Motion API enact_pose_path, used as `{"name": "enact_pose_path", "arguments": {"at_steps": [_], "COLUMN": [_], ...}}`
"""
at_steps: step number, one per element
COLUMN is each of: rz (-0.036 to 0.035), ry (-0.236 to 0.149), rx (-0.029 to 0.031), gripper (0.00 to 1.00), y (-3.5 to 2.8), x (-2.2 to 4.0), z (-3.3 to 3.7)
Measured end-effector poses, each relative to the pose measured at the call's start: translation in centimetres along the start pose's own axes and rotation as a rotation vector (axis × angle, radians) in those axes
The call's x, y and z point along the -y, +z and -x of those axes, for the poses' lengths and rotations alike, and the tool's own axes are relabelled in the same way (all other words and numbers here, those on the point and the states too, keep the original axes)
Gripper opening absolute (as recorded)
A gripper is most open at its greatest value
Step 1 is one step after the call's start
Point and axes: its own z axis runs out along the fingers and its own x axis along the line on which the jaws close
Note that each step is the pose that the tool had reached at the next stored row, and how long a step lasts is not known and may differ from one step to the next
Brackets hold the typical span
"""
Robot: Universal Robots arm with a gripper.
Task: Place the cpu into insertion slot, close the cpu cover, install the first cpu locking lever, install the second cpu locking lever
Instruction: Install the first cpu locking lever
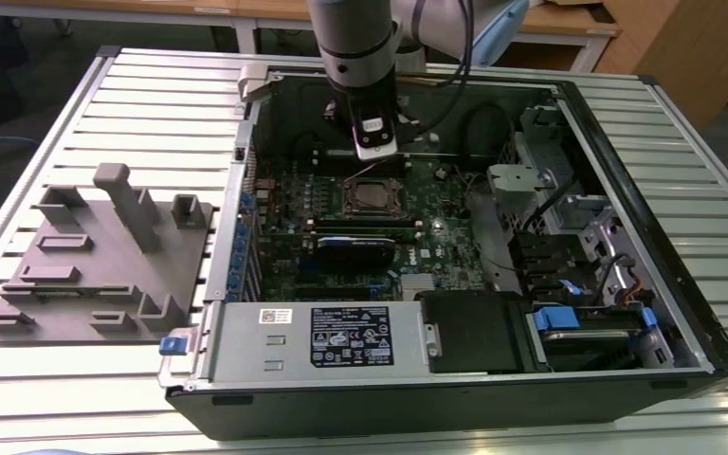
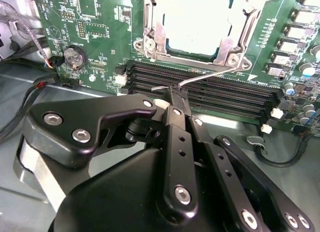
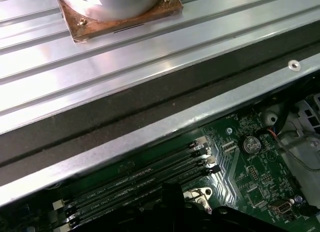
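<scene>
My fingers are pinched together beside one thin wire lever. They are close to its hooked end, and the rest of the rod slants away toward a corner of the socket. Between me and the socket lie four long black memory slots, side by side, and the lever crosses above them.

The one chip sits flat inside the socket. Its pale metal top shows through the window of the one cover, which lies down over the chip's edges. Off to one side of the socket, one coin battery sits on the green board.

In the exterior view, my arm comes down just beside the socket. On the far side of the socket from my arm, one black card stands in the board. Past the card there is one silver box with a label.

All of this is inside one open computer case, which lies on the slatted worktop. One grey block with pegs rests on the worktop outside the case, at the exterior view's left and well apart from the socket.
</scene>
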Motion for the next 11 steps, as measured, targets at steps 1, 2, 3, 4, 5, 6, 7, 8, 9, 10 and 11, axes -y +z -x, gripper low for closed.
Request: {"name": "enact_pose_path", "arguments": {"at_steps": [1,2,3,4,5,6,7,8,9,10,11], "rz": [0.0005,0.0010,0.0015,0.0021,0.0026,0.0031,0.0036,0.0038,0.0037,0.0037,0.0036], "ry": [0.000,0.000,0.000,-0.001,-0.001,-0.001,-0.001,-0.001,-0.001,-0.001,-0.001], "rx": [0.0005,0.0012,0.0020,0.0029,0.0038,0.0049,0.0057,0.0060,0.0061,0.0061,0.0062], "gripper": [0.10,0.10,0.10,0.10,0.10,0.10,0.10,0.10,0.10,0.10,0.10], "y": [0.05,0.11,0.17,0.23,0.30,0.36,0.43,0.47,0.49,0.49,0.49], "x": [0.03,0.06,0.10,0.13,0.16,0.19,0.22,0.25,0.26,0.26,0.26], "z": [0.00,0.00,0.00,0.00,0.00,0.00,-0.01,-0.01,-0.01,-0.01,-0.01]}}
